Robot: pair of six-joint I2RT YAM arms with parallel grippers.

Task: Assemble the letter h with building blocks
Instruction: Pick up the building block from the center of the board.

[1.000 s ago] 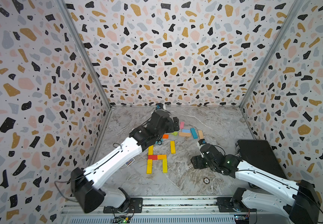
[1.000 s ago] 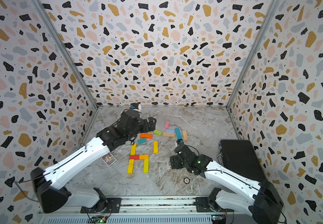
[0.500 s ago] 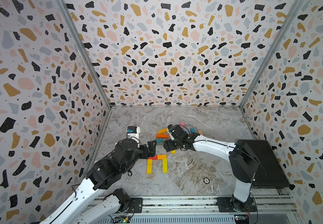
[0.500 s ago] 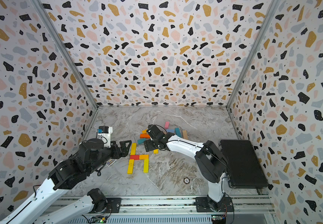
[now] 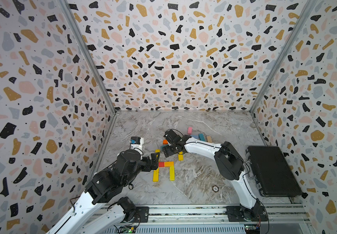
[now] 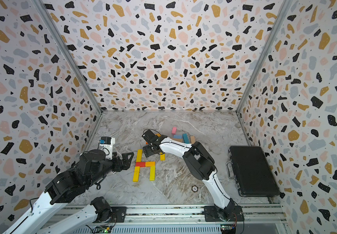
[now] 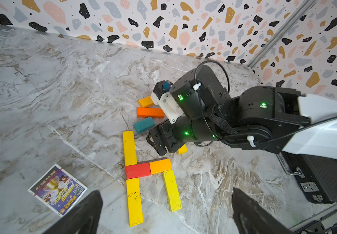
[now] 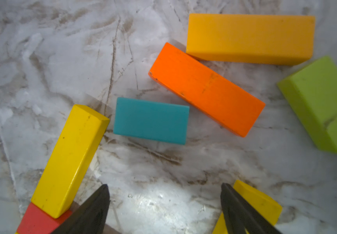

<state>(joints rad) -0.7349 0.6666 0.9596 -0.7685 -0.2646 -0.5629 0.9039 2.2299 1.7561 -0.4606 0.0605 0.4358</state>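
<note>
Building blocks lie flat in an h shape in both top views: a long yellow bar (image 6: 139,155) on top, a red block (image 6: 140,164) and an amber block (image 6: 150,163) across, and two yellow bars (image 6: 136,173) (image 6: 152,173) below. Another yellow bar (image 5: 180,157) lies loose to its right. My right gripper (image 8: 164,192) hangs open over bare marble between the upper yellow bar (image 8: 70,160) and the loose yellow bar (image 8: 260,202), holding nothing. Just beyond it lie a teal block (image 8: 151,120) and an orange bar (image 8: 206,89). My left gripper (image 7: 166,193) stands wide open and empty, left of the letter.
More loose blocks lie behind the right arm: amber (image 8: 250,38), green (image 8: 321,103), pink (image 5: 189,130), teal (image 5: 201,137) and plain wood (image 5: 209,139). A black case (image 5: 273,172) lies at the right wall. A printed card (image 7: 57,189) lies at the left and a small round disc (image 5: 215,188) near the front.
The left arm has pulled back from the far blocks to the near left. The right arm has swung in from the right to the blocks above the letter, jaws slightly wider.
</note>
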